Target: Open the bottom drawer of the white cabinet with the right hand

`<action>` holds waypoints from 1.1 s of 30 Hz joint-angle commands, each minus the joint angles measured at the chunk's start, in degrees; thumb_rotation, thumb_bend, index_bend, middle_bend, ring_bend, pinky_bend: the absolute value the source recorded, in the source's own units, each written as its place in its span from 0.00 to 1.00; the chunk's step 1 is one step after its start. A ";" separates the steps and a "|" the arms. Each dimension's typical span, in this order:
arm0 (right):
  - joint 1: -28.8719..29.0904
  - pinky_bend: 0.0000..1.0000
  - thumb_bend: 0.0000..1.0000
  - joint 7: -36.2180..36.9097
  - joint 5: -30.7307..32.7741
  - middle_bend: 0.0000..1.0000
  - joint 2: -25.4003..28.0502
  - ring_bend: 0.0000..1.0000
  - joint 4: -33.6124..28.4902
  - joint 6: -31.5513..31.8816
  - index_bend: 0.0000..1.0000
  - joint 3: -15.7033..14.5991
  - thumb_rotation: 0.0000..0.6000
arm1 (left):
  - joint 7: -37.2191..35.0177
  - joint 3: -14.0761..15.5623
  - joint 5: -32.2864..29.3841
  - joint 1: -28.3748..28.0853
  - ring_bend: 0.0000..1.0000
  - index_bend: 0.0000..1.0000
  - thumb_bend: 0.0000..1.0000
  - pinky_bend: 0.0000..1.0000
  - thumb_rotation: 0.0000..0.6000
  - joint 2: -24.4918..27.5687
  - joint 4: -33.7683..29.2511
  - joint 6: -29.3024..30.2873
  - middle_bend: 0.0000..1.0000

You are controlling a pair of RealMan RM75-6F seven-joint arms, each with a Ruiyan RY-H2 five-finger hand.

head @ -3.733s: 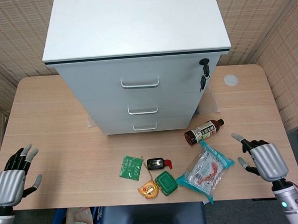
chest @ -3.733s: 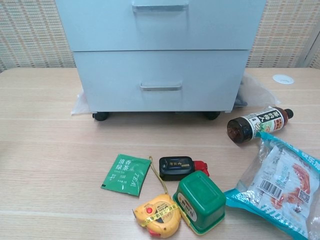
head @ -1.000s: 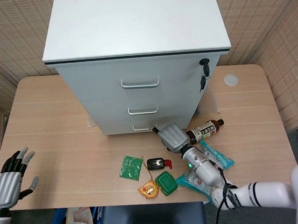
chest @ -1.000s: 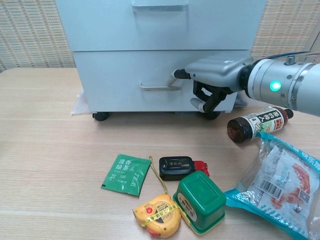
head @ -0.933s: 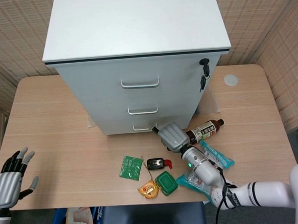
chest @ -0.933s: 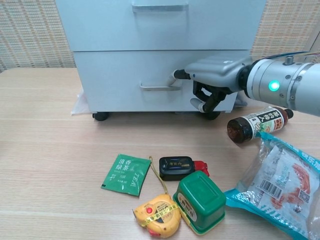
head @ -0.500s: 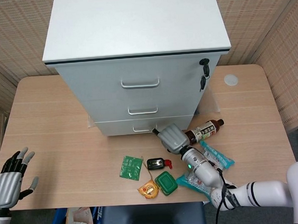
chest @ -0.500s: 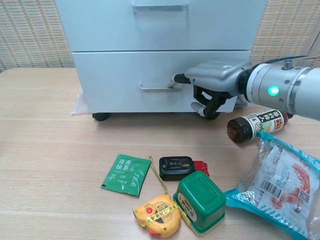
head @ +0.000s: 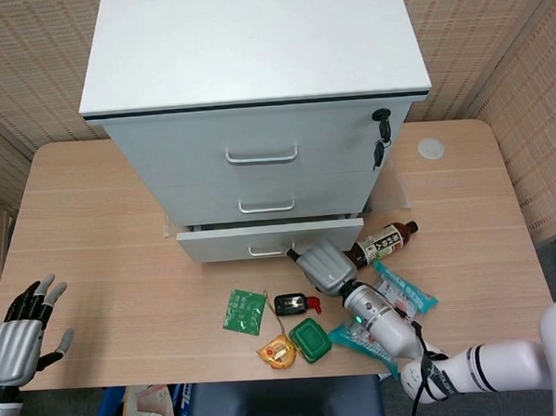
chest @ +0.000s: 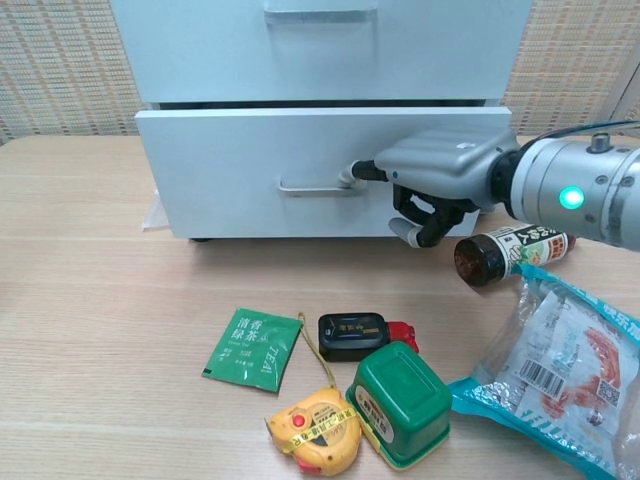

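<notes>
Silver-grey left hand [head: 13,341] at the near left edge of the wooden table [head: 95,273], fingers spread apart, holding nothing, well apart from everything else.

Further right, white cabinet [head: 252,70] standing at the back of the table, three drawers stacked on its front, keys [head: 381,137] hanging from the lock at the upper right. Bottom drawer [chest: 250,170] pulled partway out, front panel standing forward of the drawer above, dark gap showing along its top edge. Metal handle [chest: 315,186] on the drawer front.

On the table in front of the drawer: green tea packet [chest: 253,347] lying flat; just right of it a black and red gadget [chest: 358,335]; nearer the front edge a yellow tape measure [chest: 315,430] touching a green lidded box [chest: 400,402].

Right hand [chest: 435,185] reaching in from the right at the drawer front, one fingertip hooked at the right end of the handle, remaining fingers [chest: 425,220] curled downward beneath the palm. Grip on the handle looks like a hook rather than a full wrap. Green light glowing on the wrist behind it.

Right again, dark sauce bottle [chest: 510,250] lying on its side just beside the wrist, and a clear plastic food packet [chest: 560,370] with teal edges at the near right. Small white disc [head: 431,148] set in the table beside the cabinet.
</notes>
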 commanded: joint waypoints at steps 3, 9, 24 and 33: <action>-0.57 0.89 0.51 -1.03 -0.46 0.78 0.35 0.84 -1.55 1.62 0.11 -1.06 1.00 | -0.25 0.12 0.07 0.04 0.03 0.11 0.36 0.12 1.00 -0.02 0.32 -0.05 0.00; -1.47 0.89 0.51 -2.73 -1.77 0.78 0.34 0.84 -3.56 3.79 0.11 -2.66 1.00 | -0.67 0.18 0.08 0.01 0.03 0.11 0.36 0.12 1.00 -0.20 0.76 -0.20 0.00; -4.14 0.89 0.51 -6.47 -4.69 0.78 -1.63 0.85 -6.53 9.38 0.11 -4.73 1.00 | -1.70 0.34 -0.01 0.17 0.03 0.11 0.36 0.12 1.00 -0.66 2.03 -0.25 0.00; -5.43 0.89 0.51 -7.91 -5.50 0.78 -1.83 0.85 -7.97 10.45 0.11 -5.54 1.00 | -1.90 0.44 0.22 0.17 0.03 0.11 0.36 0.12 1.00 -0.86 2.37 -0.22 0.00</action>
